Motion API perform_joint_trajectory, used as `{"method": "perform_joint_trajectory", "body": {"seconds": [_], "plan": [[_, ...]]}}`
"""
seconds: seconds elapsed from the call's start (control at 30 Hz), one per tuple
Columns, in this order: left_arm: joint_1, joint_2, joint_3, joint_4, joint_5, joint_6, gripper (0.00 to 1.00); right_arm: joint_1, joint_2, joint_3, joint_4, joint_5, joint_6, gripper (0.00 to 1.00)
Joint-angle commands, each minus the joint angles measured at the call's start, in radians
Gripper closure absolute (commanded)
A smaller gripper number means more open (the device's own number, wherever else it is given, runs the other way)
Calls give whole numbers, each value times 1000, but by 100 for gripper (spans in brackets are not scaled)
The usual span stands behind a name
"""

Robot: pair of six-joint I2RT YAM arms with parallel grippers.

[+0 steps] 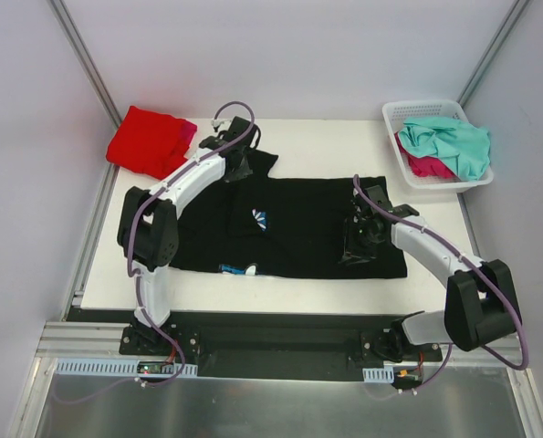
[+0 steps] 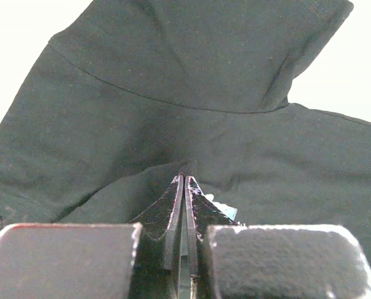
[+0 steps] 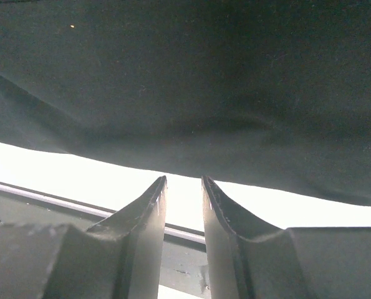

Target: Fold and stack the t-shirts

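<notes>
Top external view: we find the black t-shirt spread flat across the middle of the table. A red t-shirt, apparently folded, sits at the far left corner. The teal t-shirt and a magenta-pink t-shirt lie in the basket at far right.

We judge the step in hand to be the first fold of the black one. The left gripper is closed, and appears to pinch a ridge of cloth near the far-left sleeve. The right gripper stands slightly parted over the near-right hem, with nothing between its fingers. The next move calls for both grippers to open.

Not verified:
- whether the left pinch holds one layer or two;
- the right fingers from above, black against black cloth;
- the pale marks on the shirt, too small to read.
</notes>
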Motion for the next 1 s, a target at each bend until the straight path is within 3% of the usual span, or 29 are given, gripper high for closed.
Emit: {"method": "perform_joint_trajectory", "body": {"seconds": [0.0, 0.17, 0.2, 0.23, 0.27, 0.33, 0.4, 0.53, 0.73, 0.83, 0.97], "plan": [[-10, 38, 43, -19, -30, -15, 100, 10, -57, 7, -29, -14, -18, 68], [-10, 85, 75, -17, -22, -25, 100, 22, -69, 10, -40, -3, -21, 67], [-10, 101, 83, -17, -21, -31, 95, 27, -70, 11, -43, 4, -21, 66], [-10, 108, 93, -17, -19, -34, 57, 31, -72, 10, -47, 8, -24, 66], [-10, 116, 100, -17, -22, -35, 36, 36, -73, 13, -52, 18, -25, 65], [-10, 137, 122, -16, -28, -31, 25, 47, -87, 13, -55, 38, -25, 62], [-8, 157, 142, -17, -31, -19, 1, 70, -93, 23, -55, 55, -31, 61], [6, 93, 76, -22, -31, -31, 1, 140, -37, 103, -52, 66, -62, 60], [62, -164, -210, -29, -87, -76, 1, 274, 306, 395, -107, 90, -119, 61], [194, -224, -294, -31, -26, -99, 1, 317, 454, 512, -122, 95, -127, 62], [337, -237, -299, -72, 19, -100, 1, 378, 615, 768, -197, 119, -140, 62]]}}
